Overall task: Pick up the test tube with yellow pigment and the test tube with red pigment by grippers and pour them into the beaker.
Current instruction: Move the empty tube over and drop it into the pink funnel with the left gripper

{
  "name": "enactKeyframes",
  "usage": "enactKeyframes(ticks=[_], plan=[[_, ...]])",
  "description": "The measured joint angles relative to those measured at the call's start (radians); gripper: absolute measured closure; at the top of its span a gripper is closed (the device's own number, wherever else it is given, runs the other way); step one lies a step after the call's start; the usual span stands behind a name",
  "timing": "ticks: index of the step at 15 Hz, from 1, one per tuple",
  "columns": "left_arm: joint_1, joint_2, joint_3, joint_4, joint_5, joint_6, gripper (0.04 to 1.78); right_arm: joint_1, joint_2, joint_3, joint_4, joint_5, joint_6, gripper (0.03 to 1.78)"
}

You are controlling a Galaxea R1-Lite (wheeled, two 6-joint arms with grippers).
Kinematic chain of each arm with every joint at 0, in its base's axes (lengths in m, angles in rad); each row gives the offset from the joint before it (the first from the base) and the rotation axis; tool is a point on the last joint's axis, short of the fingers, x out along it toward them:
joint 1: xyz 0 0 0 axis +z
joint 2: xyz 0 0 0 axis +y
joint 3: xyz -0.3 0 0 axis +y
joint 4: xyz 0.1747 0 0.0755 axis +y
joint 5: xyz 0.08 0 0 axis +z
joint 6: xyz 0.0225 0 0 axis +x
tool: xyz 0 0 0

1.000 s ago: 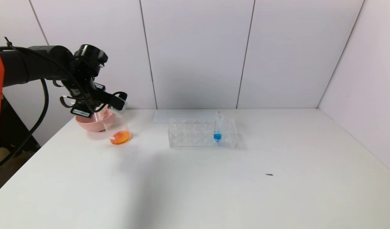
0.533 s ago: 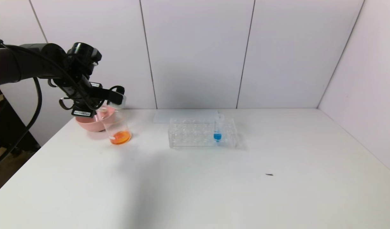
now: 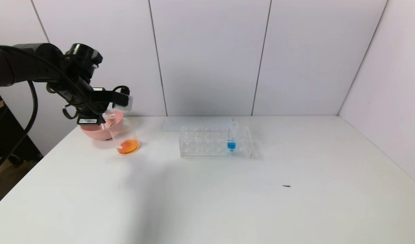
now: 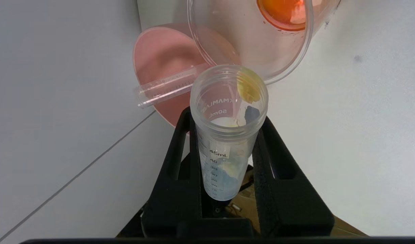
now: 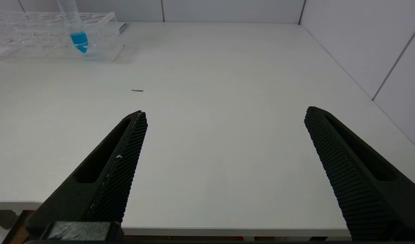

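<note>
From the head view, the left hand (image 3: 121, 101) hangs above the far left of the white surface (image 3: 227, 196), over the beaker (image 3: 123, 135), and is clenched on a clear tube held tipped toward the beaker's mouth. The beaker stands just in front of the pink bowl (image 3: 92, 130) and holds a shallow pool of orange liquid, which I take to be red and yellow already mixed. Well to the right stands the clear rack (image 3: 215, 141), with only the blue-liquid tube (image 3: 231, 137) upright in it and a pale flat sheet (image 3: 193, 123) behind it; a small dark speck (image 3: 286, 186) lies alone nearer the front. In the left wrist view, the test tube with yellow pigment (image 4: 227, 135) sits clamped between the black jaws, its open mouth just short of the beaker's rim, with only a yellow smear left near its lip, so it looks practically empty. A second empty tube (image 4: 166, 89), probably the test tube with red pigment, lies across the pink bowl beside the beaker. By my judgement both pours are done, or nearly so, and what remains is to put the spent tube down, likely in the bowl, with the beaker's rim close enough to be knocked. In the right wrist view, the right hand (image 5: 224, 149) hovers spread wide and empty over bare surface near the front edge, with the rack far off.
</note>
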Motion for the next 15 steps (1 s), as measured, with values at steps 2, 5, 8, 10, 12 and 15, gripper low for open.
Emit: enactKeyframes(ticks=[2,5,8,10,12,15], plan=[[0.006,-0.002,0.000,0.007,-0.037,-0.032,1.37,0.000,0.000,0.000,0.000,0.000,0.000,0.11],[0.016,-0.008,0.001,0.018,-0.077,-0.067,1.37,0.000,0.000,0.000,0.000,0.000,-0.001,0.11],[0.021,-0.014,0.001,0.024,-0.135,-0.126,1.37,0.000,0.000,0.000,0.000,0.000,0.000,0.11],[0.028,-0.017,0.002,0.026,-0.167,-0.142,1.37,0.000,0.000,0.000,0.000,0.000,0.000,0.11],[0.035,-0.020,0.002,0.026,-0.195,-0.174,1.37,0.000,0.000,0.000,0.000,0.000,0.000,0.11],[0.037,-0.020,0.002,0.019,-0.233,-0.259,1.37,0.000,0.000,0.000,0.000,0.000,0.000,0.11]])
